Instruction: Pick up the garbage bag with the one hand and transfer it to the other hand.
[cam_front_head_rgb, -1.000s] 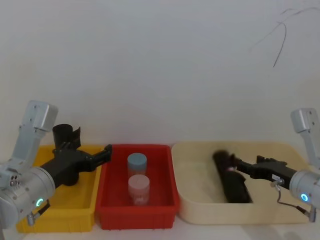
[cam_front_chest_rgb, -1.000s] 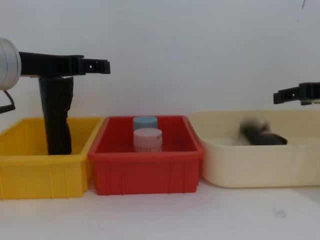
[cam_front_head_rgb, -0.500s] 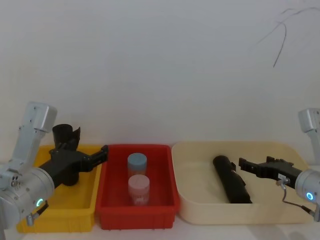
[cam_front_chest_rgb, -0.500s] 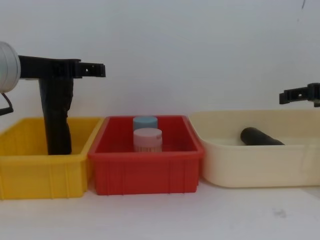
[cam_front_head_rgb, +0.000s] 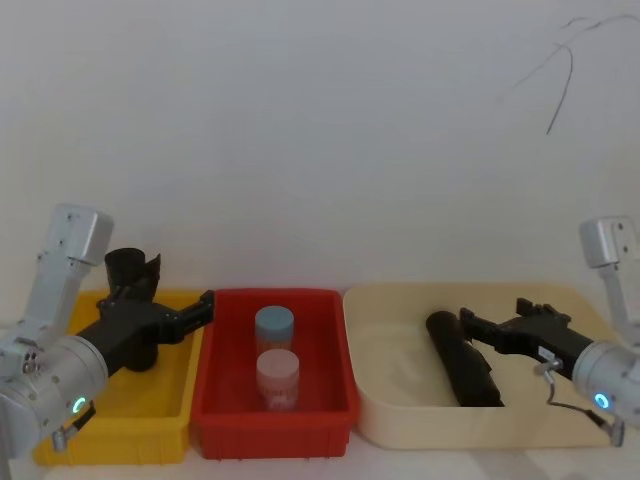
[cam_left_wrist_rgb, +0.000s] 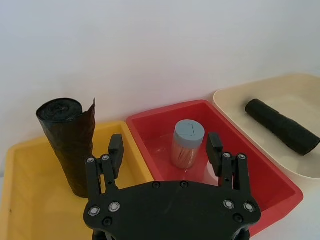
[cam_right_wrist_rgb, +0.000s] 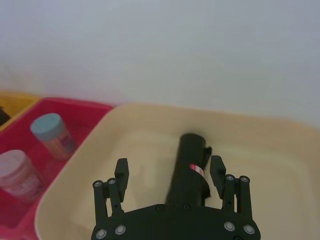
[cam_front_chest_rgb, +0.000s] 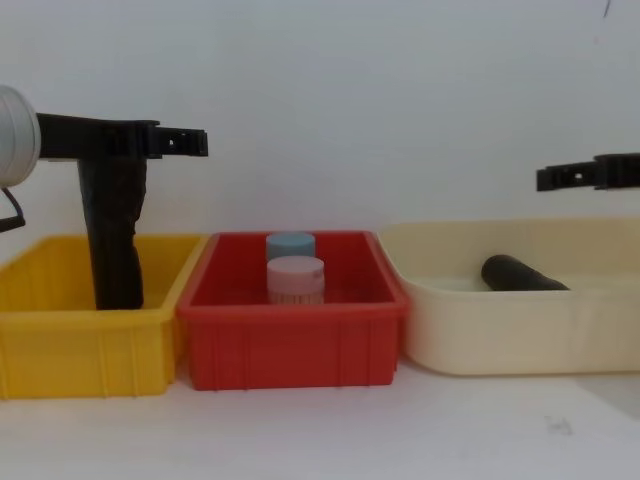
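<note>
The garbage bag (cam_front_head_rgb: 465, 372), a black roll with a small red-and-white label (cam_right_wrist_rgb: 196, 169), lies on its side in the cream tray (cam_front_head_rgb: 400, 420). It also shows in the chest view (cam_front_chest_rgb: 520, 273) and the left wrist view (cam_left_wrist_rgb: 281, 126). My right gripper (cam_front_head_rgb: 490, 312), on the blue-ringed arm, hovers open just above the bag (cam_right_wrist_rgb: 169, 167), not touching it (cam_front_chest_rgb: 545, 178). My left gripper (cam_front_head_rgb: 207, 303), on the green-ringed arm, stands open over the edge between the yellow and red bins (cam_front_chest_rgb: 190, 143), with nothing between its fingers (cam_left_wrist_rgb: 165, 142).
An unlabelled black roll (cam_front_head_rgb: 133, 275) stands upright in the yellow bin (cam_front_head_rgb: 120, 430), close behind my left arm. The red bin (cam_front_head_rgb: 275, 425) holds a blue-lidded jar (cam_front_head_rgb: 274, 325) and a pink-lidded jar (cam_front_head_rgb: 278, 372). A white wall rises just behind the bins.
The garbage bag was blurred in motion a second ago and now lies still. My right gripper drew back to the right, then came left over the bag again. My left gripper slid slightly left.
</note>
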